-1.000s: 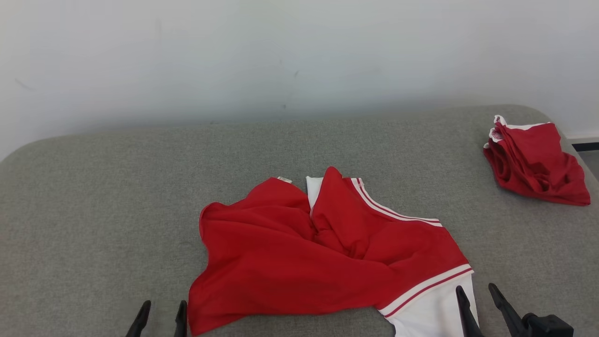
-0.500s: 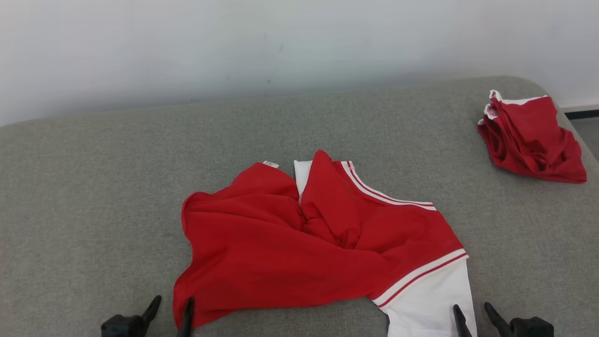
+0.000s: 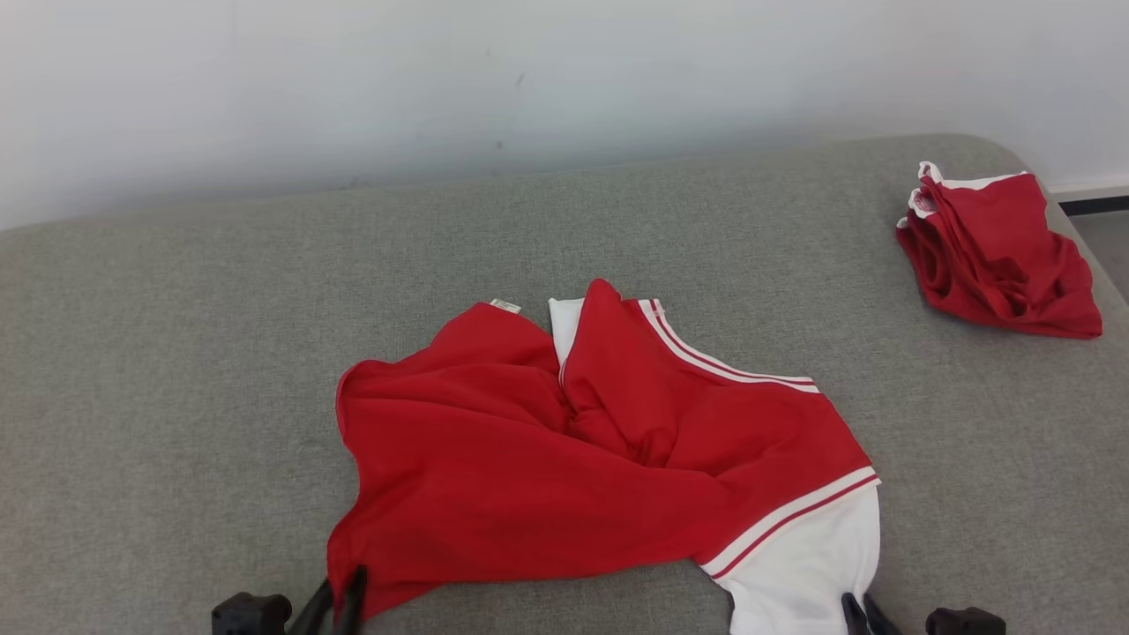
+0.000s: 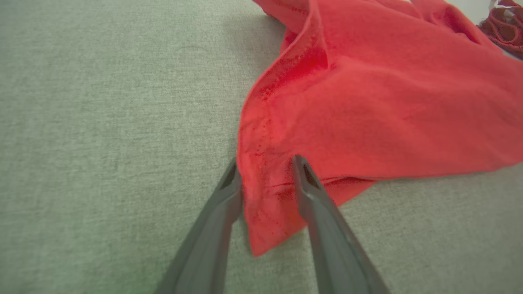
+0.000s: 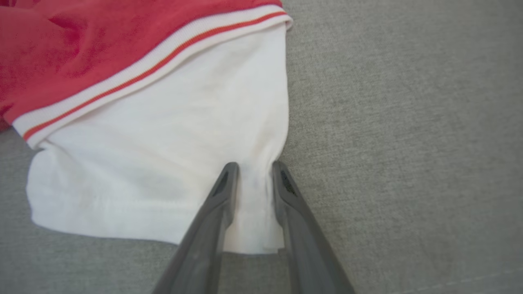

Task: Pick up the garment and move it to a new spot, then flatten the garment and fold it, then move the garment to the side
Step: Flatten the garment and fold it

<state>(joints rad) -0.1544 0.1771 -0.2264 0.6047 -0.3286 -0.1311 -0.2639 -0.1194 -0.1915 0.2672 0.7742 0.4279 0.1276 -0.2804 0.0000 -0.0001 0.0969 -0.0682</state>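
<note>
The garment, a red jersey with white sleeves and red-and-white striped trim, lies crumpled on the grey padded surface. Its lettering is hidden. My left gripper is at the garment's near left corner. In the left wrist view its fingers have narrowed around the red hem corner, with cloth puckered between them. My right gripper is at the white sleeve. In the right wrist view its jaws pinch the sleeve's near right corner, and the cloth gathers between them.
A second bunched red garment with white edging lies at the far right near the surface's rounded edge, also in the left wrist view's top right. A pale wall backs the surface. Bare grey padding spreads to the left and behind.
Both grippers have moved down onto the garment and their jaws have narrowed around its cloth. The head camera has tilted down, so the whole picture shifted up.
</note>
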